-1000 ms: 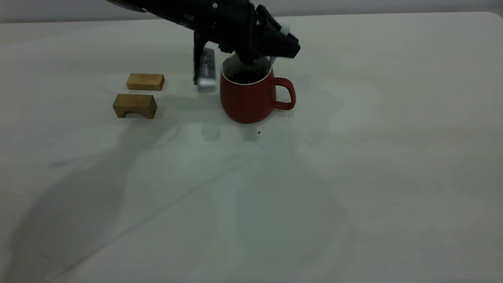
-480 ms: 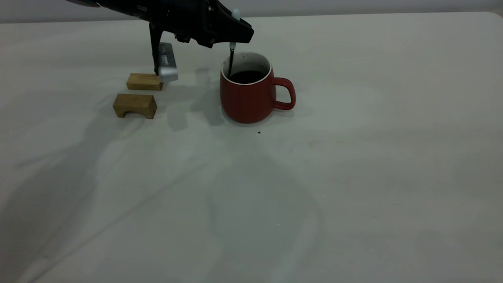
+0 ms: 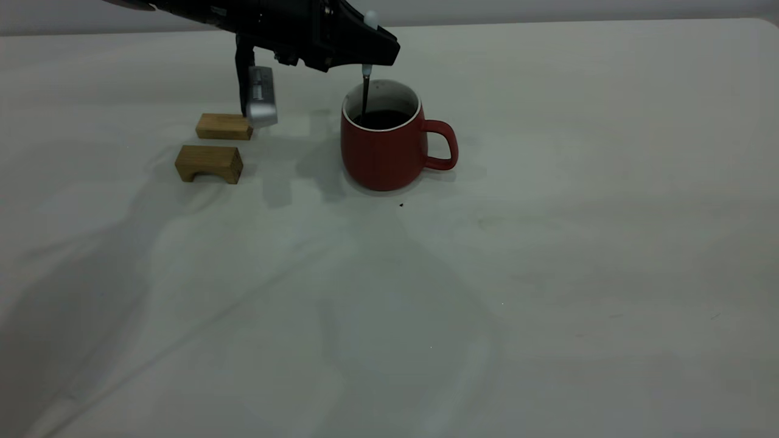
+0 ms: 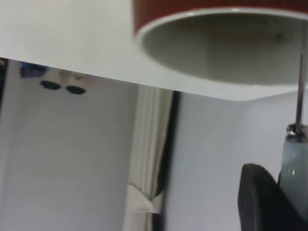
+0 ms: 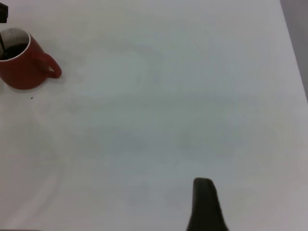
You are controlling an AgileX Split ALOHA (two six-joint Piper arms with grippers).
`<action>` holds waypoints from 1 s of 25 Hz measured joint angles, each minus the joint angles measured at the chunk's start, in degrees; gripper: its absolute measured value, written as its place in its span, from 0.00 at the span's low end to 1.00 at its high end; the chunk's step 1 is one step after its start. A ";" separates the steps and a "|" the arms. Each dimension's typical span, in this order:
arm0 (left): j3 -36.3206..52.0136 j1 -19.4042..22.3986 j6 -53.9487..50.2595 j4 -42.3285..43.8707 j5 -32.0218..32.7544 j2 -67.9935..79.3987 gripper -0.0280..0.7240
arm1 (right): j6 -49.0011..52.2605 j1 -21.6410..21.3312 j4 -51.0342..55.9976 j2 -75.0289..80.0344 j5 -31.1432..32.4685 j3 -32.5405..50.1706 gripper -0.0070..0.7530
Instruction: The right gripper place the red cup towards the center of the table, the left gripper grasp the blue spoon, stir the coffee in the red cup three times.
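The red cup point(image 3: 380, 152) stands upright on the table point(image 3: 548, 274) left of centre, its handle pointing right, with dark coffee point(image 3: 383, 119) inside. My left gripper point(image 3: 368, 55) hovers just above the cup's left rim, shut on the blue spoon point(image 3: 366, 91). The spoon hangs straight down, its thin neck dipping into the coffee and its bowl hidden. The left wrist view shows one dark finger point(image 4: 260, 197) against the pale spoon handle point(image 4: 296, 163) and the cup's rim point(image 4: 221, 43). My right gripper point(image 5: 204, 207) is parked far from the cup point(image 5: 21, 72).
Two small wooden blocks point(image 3: 224, 126) point(image 3: 209, 163) lie to the left of the cup. The left arm's silver-grey wrist block point(image 3: 260, 104) hangs just over the farther one. A tiny dark speck point(image 3: 401, 205) lies in front of the cup.
The left gripper carried the spoon from the cup's right side across to its left rim, then edged slightly back right. The cup has not moved.
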 joint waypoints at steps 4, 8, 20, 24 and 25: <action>0.00 0.07 0.45 4.53 1.50 0.00 0.35 | 0.00 0.00 0.00 0.00 0.00 0.00 0.76; 0.00 0.11 6.78 9.31 0.72 -0.48 0.68 | 0.00 0.00 0.00 0.00 0.00 0.00 0.76; 0.00 -0.33 31.35 49.68 0.65 -19.75 0.71 | 0.00 0.00 0.00 0.00 0.00 0.00 0.76; 0.00 -0.33 32.03 67.09 2.28 -26.66 0.63 | 0.00 0.00 0.00 0.00 0.00 0.00 0.76; 0.00 -0.33 32.16 71.13 2.97 -28.16 0.62 | 0.00 0.00 0.00 0.00 0.00 0.00 0.76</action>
